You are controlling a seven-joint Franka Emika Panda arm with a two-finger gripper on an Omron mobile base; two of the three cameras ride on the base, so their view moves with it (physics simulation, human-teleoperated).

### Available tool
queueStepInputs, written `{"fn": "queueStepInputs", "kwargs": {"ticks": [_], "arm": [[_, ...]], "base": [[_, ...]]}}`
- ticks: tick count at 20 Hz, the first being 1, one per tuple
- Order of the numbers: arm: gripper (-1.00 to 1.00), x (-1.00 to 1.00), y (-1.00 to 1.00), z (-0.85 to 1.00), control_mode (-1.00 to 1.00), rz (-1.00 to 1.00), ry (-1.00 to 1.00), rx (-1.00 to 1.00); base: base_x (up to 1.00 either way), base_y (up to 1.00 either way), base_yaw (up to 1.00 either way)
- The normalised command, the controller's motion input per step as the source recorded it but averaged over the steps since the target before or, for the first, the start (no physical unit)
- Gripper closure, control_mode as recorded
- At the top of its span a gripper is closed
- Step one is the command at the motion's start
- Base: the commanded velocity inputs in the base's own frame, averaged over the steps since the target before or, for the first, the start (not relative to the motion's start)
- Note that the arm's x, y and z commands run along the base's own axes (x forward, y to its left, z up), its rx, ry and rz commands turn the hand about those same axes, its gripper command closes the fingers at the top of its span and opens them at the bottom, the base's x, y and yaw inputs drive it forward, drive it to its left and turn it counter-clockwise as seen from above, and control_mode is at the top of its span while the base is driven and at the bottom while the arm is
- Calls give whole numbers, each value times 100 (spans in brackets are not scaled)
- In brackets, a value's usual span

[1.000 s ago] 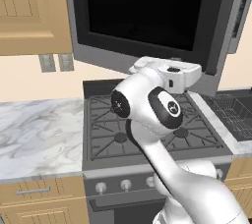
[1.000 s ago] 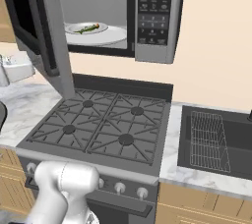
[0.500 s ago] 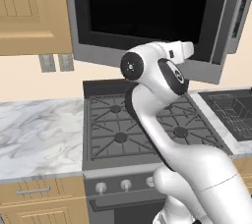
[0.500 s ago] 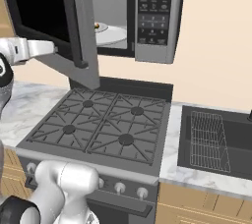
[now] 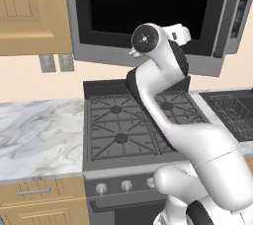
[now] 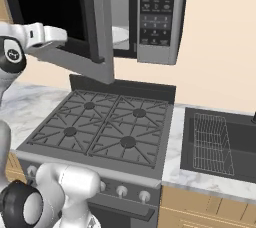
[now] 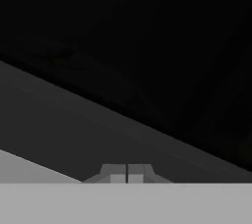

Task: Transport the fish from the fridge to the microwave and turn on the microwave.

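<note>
Two black cast-iron grates (image 6: 102,128) cover the gas stove (image 5: 133,130), whose front panel carries a row of pale round knobs (image 6: 121,191). Marbled grey-white worktop (image 5: 37,135) lies to the stove's left above light wooden drawers (image 5: 34,194); to its right a dark sink (image 6: 220,142) holds a wire rack (image 6: 212,142).

From the base, the glossy white arm (image 5: 163,100) rises over the stove, bends at a dark-capped round joint (image 5: 146,38) and reaches forward to the microwave door (image 6: 97,27). The pincer (image 7: 127,173) is at the door's black window, its two tips pressed together, closed on nothing; whether they touch the glass cannot be told.

Above the stove hangs the silver-grey microwave (image 6: 150,22). Its door stands partly ajar, leaving a narrow gap through which an edge of the white turntable plate (image 6: 120,36) shows. The dark button panel (image 6: 156,7) sits at the right. The fish cannot be made out through the gap.
</note>
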Motion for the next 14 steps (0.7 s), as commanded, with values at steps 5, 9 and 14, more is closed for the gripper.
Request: {"fn": "queueStepInputs", "kwargs": {"ticks": [5, 9, 14], "arm": [[100, 55, -29, 0, -100, 13, -1, 5], [100, 50, -36, 0, -100, 12, 0, 5], [100, 39, -33, 0, -100, 12, 0, 5]], "base": [[0, 0, 0], [0, 0, 0], [0, 0, 0]]}}
